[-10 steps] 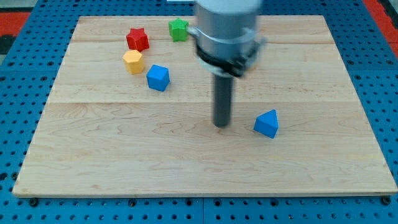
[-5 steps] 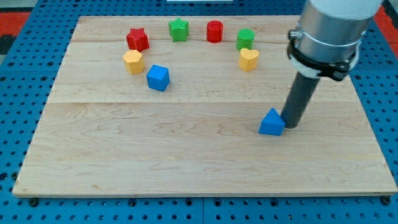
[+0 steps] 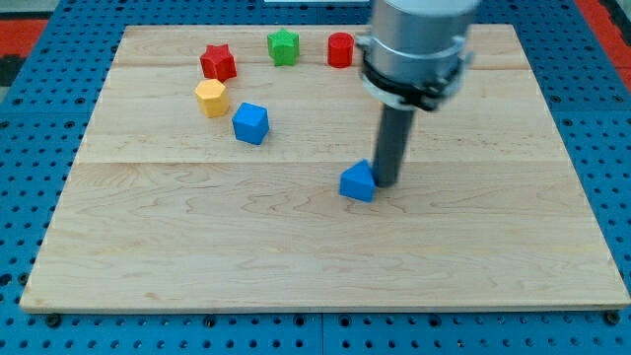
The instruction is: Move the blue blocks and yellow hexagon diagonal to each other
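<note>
A blue triangular block (image 3: 359,182) lies near the board's middle. My tip (image 3: 385,183) stands right against its right side. A blue cube (image 3: 250,123) sits at the upper left, and the yellow hexagon (image 3: 211,99) lies just up and left of it, close by. The rod and the arm body rise toward the view's top from the tip.
A red star (image 3: 218,62), a green star (image 3: 283,46) and a red cylinder (image 3: 340,49) stand along the board's top. The arm body (image 3: 414,44) hides the area at the top right. The wooden board (image 3: 148,247) lies on a blue pegboard.
My tip went round to the right of the blue triangular block and pushed it leftward across the board. The arm now covers the green and yellow blocks at the top right.
</note>
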### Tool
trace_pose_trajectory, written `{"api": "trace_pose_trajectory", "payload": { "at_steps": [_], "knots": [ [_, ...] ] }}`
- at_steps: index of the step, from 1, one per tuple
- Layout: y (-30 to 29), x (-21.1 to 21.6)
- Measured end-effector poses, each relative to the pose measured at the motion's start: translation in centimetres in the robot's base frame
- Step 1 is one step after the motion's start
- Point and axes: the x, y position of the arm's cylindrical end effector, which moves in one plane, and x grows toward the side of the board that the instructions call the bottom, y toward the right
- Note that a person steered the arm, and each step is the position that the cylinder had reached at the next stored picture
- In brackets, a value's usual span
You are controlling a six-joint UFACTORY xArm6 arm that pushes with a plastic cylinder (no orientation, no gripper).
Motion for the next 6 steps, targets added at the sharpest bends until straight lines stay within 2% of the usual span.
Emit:
{"api": "trace_pose_trajectory", "payload": {
  "at_steps": [2, 3, 4, 5, 6],
  "knots": [
    [0.3, 4.2],
    [-0.9, 4.6],
    [-5.6, 3.9],
    [-7.5, 3.9],
    [-6.3, 3.9]
  ]
}}
